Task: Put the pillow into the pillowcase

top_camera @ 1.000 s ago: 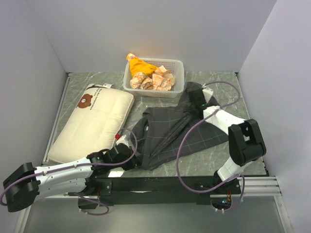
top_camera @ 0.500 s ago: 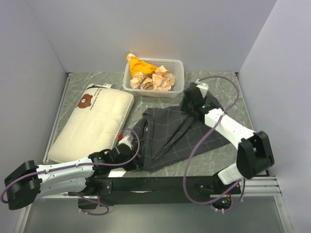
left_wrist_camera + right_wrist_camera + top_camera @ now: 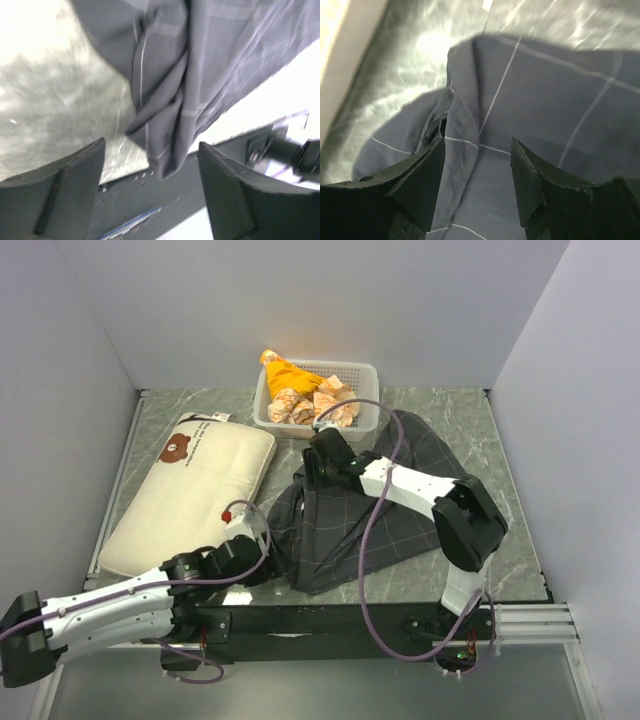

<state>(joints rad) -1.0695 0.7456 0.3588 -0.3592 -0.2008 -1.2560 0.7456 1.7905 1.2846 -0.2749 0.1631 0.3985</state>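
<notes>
The cream pillow (image 3: pixel 190 495) with its bear face lies flat at the left of the table. The dark checked pillowcase (image 3: pixel 400 505) lies crumpled in the middle, to the pillow's right. My left gripper (image 3: pixel 265 558) is at the case's near left corner with its jaws wide open. In the left wrist view that gripper (image 3: pixel 151 143) has a loose fold of the pillowcase (image 3: pixel 165 100) hanging between its fingers (image 3: pixel 70 185), apart from both. My right gripper (image 3: pixel 315 468) hovers open over the case's far left end. In the right wrist view it (image 3: pixel 477 142) straddles a seam of the pillowcase (image 3: pixel 540 115).
A white mesh basket (image 3: pixel 368 375) of orange-and-white cloth bundles stands at the back, just behind the right gripper. The table's black front rail (image 3: pixel 330 618) runs right under the left gripper. The pillow's edge (image 3: pixel 340 45) shows at the upper left of the right wrist view.
Both grippers opened and let go of the pillowcase. The right arm swung left across the case to its far left end. The left gripper drew back slightly, and the case settled in a heap.
</notes>
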